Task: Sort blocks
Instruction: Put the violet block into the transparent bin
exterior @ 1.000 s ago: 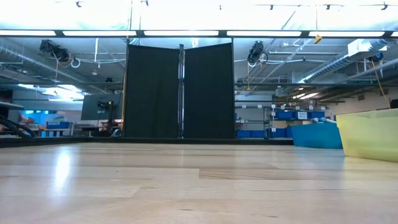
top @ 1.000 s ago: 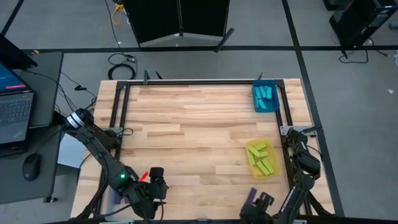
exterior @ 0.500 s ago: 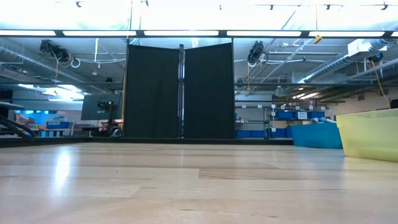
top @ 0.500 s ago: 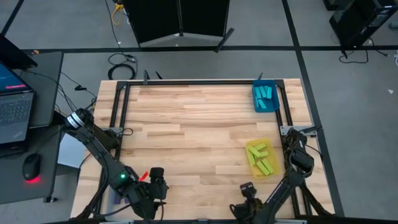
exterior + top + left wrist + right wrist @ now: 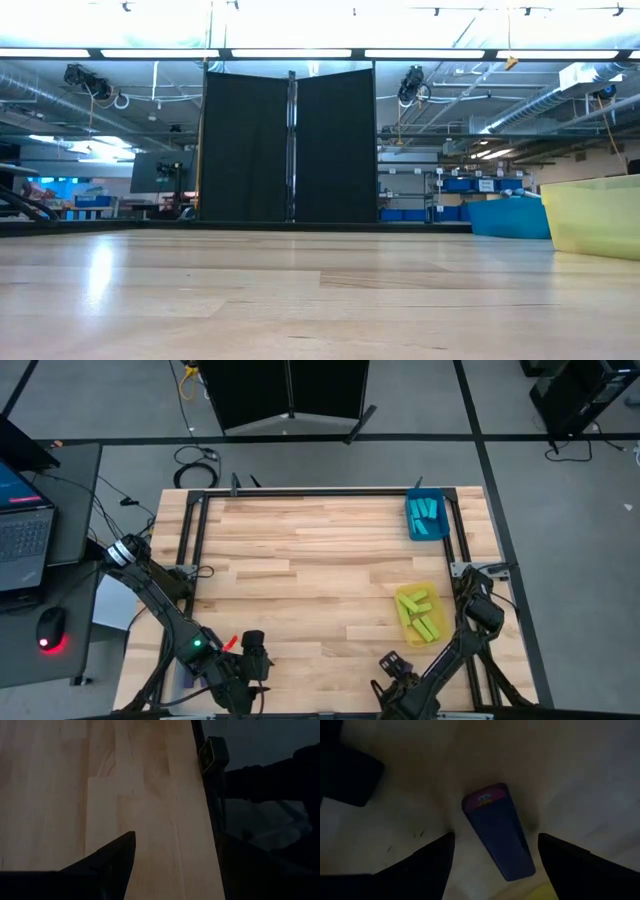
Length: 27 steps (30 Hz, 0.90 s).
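Pale striped wood planks make up the table (image 5: 300, 560). At two o'clock a blue tray (image 5: 427, 518) holds cyan-blue blocks (image 5: 428, 510); at four o'clock a yellow tray (image 5: 421, 614) holds yellow-green blocks (image 5: 415, 603). A purple block (image 5: 499, 838) carries a pink end with tiny dark markings.

In the high view both grippers lay at the table's near edge, the left gripper (image 5: 243, 682) and right gripper (image 5: 396, 685) partly cut off by the frame's bottom. The purple block (image 5: 497, 830) in the right wrist view was dim, and its near end ran between the fingers toward the edge. The yellow tray (image 5: 594, 214) was cut by the low view's right edge, and its contents were hidden behind its wall.
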Motion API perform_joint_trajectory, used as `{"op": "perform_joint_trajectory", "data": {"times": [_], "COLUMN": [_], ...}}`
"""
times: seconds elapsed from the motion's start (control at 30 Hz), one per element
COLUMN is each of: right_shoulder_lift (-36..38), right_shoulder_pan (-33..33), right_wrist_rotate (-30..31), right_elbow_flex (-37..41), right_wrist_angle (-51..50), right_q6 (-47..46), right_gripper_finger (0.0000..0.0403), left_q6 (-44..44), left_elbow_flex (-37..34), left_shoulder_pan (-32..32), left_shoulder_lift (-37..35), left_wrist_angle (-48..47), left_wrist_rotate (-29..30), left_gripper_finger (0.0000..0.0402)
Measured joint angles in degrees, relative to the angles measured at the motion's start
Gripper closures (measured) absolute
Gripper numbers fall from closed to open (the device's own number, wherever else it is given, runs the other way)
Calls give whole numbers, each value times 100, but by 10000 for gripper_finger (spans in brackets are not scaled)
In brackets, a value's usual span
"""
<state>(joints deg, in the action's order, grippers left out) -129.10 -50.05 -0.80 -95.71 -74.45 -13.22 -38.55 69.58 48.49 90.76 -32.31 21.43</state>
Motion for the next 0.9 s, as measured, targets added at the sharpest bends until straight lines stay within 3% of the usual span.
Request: {"op": "perform_joint_trajectory", "data": {"times": [0.2, 0.57, 0.9], "right_shoulder_lift": [266, 324, 294], "right_shoulder_pan": [162, 202, 209], "right_wrist_rotate": [-128, 36, 223], "right_elbow_flex": [368, 632, 420], "right_wrist_angle": [465, 834, 660], "right_q6": [55, -82, -505], "right_gripper_finger": [137, 279, 287], "left_q6": [-89, -89, 93], "left_elbow_flex": [0, 0, -7], "left_shoulder_pan": [0, 0, 0], "left_shoulder_lift": [0, 0, 0], "left_wrist_angle": [-2, -5, 181], "left_wrist_rotate": [16, 86, 270], "left_gripper_finger": [122, 122, 122]}}
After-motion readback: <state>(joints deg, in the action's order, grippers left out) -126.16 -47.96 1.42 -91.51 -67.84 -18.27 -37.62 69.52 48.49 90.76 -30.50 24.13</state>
